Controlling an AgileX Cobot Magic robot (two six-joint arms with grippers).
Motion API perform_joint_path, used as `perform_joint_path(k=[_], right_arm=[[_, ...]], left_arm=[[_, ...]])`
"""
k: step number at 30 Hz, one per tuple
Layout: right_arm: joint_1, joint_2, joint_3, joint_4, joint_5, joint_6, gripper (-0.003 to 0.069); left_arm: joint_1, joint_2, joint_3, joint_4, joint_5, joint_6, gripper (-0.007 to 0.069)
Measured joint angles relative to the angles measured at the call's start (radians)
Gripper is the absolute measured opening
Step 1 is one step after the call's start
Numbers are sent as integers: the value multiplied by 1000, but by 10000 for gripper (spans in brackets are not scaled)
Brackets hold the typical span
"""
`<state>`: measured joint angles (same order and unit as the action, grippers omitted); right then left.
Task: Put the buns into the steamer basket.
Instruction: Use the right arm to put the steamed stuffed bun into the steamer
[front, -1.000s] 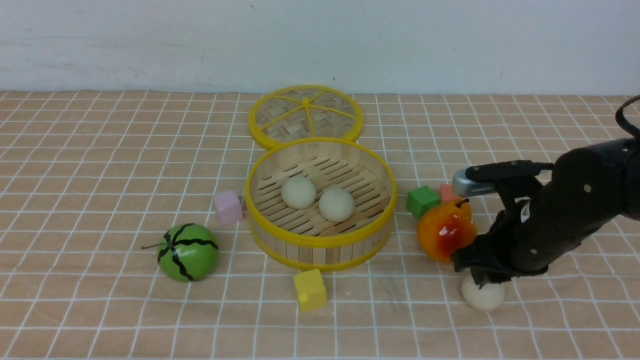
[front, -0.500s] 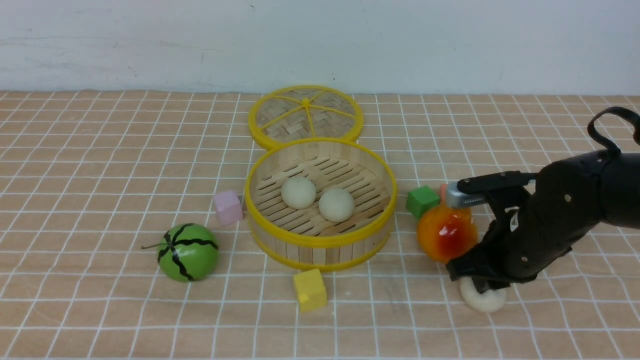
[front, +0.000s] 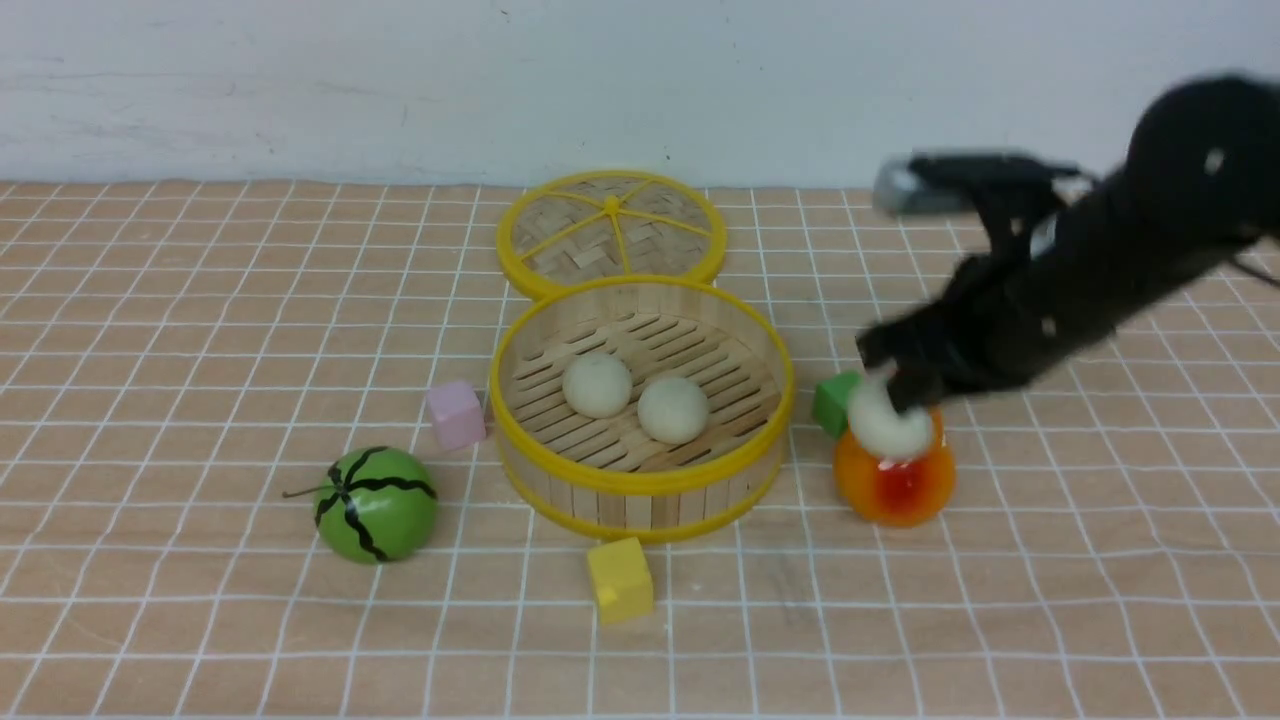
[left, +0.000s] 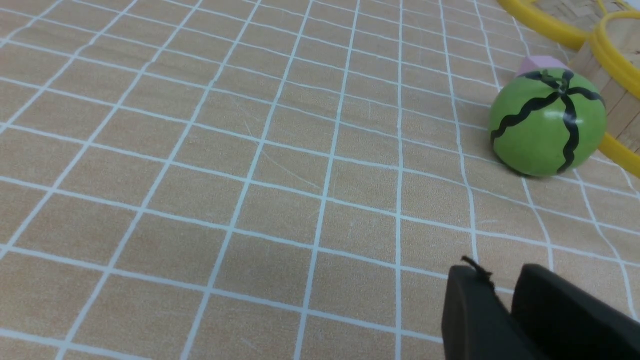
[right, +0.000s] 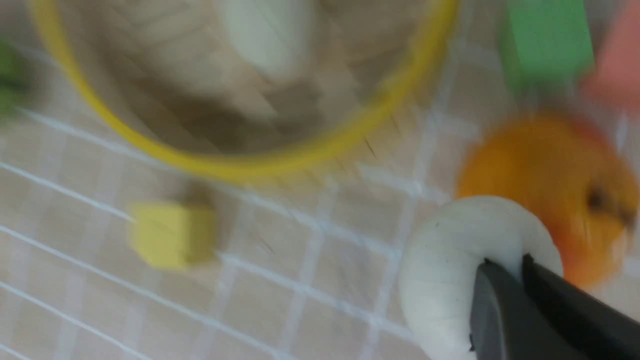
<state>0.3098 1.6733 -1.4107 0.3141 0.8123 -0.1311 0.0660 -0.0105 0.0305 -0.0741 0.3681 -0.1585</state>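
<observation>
orange checked cloth (front: 200, 300) covers the desk; right gripper (front: 905, 390) pinches the third bun (front: 885, 425) aloft near the right edge, beside the steamer basket (front: 640, 480) holding two buns (front: 597, 384); left gripper (left: 505, 300) fingers slightly apart, holding nothing

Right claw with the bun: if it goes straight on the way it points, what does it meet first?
Likely the steamer basket: the right claw, shut on the third bun, points toward its near rim. Depth is blurred, so this is uncertain.

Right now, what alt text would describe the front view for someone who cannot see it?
The right gripper holds a white bun in the air above an orange pear, beside a round steamer basket holding two more buns.
</observation>
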Motion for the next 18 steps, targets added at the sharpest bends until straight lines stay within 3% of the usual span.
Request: perform_joint_path(k=[11,18], right_arm=[[0,283,-382,123,-121,-66,2],[11,504,-471,301,-240,-226,4]], left_arm=[[0,0,0,0,0,0,128],[0,0,0,0,0,0,130]])
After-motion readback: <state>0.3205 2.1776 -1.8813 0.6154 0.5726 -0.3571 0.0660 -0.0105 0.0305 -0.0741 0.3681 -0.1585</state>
